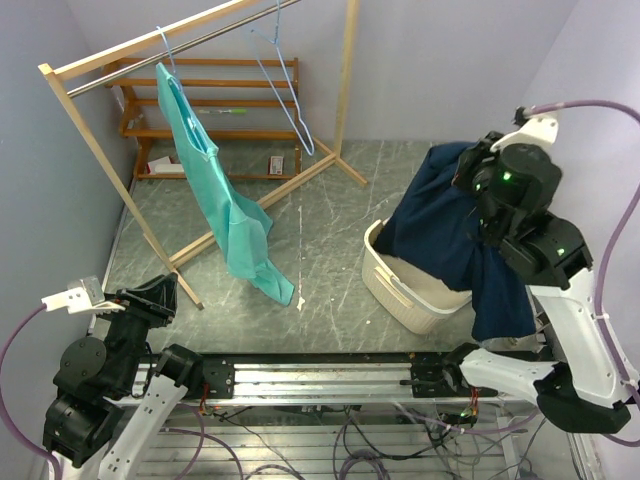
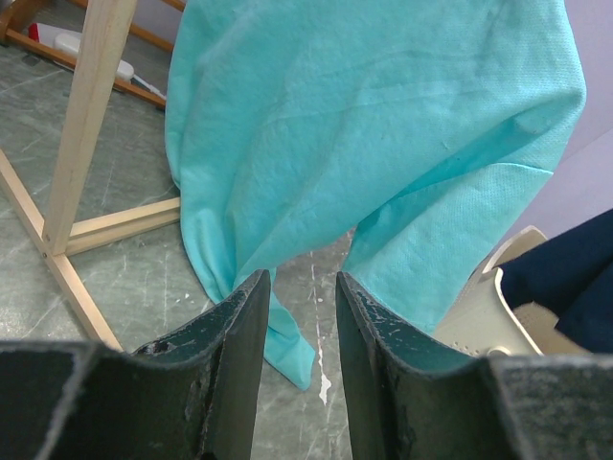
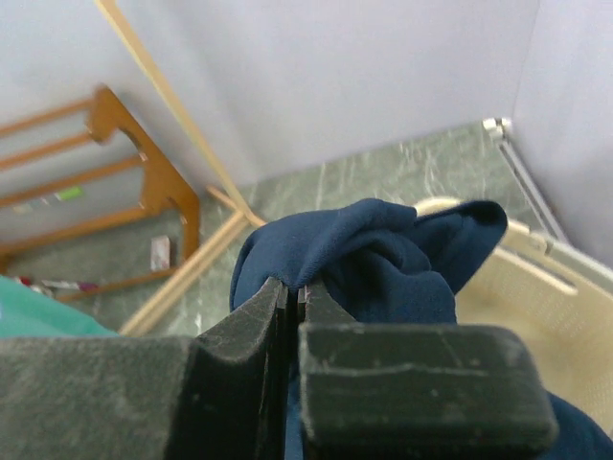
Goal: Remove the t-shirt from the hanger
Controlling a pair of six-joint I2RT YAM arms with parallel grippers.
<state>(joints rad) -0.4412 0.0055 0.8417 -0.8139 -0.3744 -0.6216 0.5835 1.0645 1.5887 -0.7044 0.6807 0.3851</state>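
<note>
Nearest, the left end effector stood narrowly parted and empty, with bare worktop between it and the trailing hem of the teal shirt. The right end effector was pinched tight on the navy t-shirt, which draped over the white basket and hid its far rim. Farther back, a bare blue hanger hung from the rail. The teal shirt's own hanger was mostly covered.

A cream basket sits on the green marbled tabletop, right of a pale wooden rack; a brown shelf stands behind.
</note>
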